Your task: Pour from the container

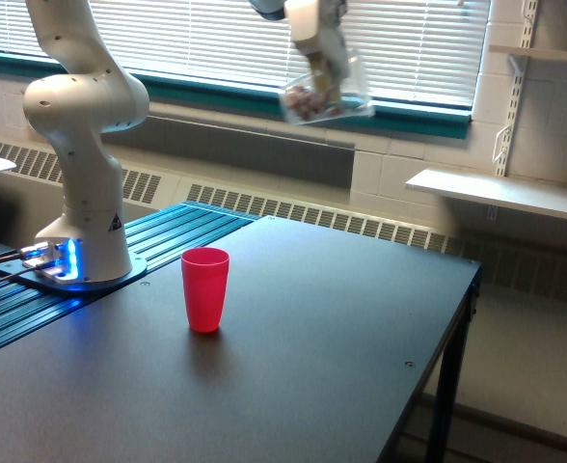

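High over the table, my gripper [324, 68] is shut on the clear plastic container [324, 96], which is tilted with its mouth toward the exterior view's right. Small reddish-brown candies [306, 98] lie inside it near its bottom end. The container hangs well above and to the right of the red cup [204, 288], which stands upright on the dark table [293, 376], mouth up. The image of the container is slightly blurred. My fingers are partly hidden behind the container.
The arm's white base [83, 164] stands at the table's left on a ribbed blue-lit mount [62, 265]. A window with blinds and a teal sill runs behind. White shelves [500, 193] hang at the right. The table's right edge [457, 318] drops to the floor.
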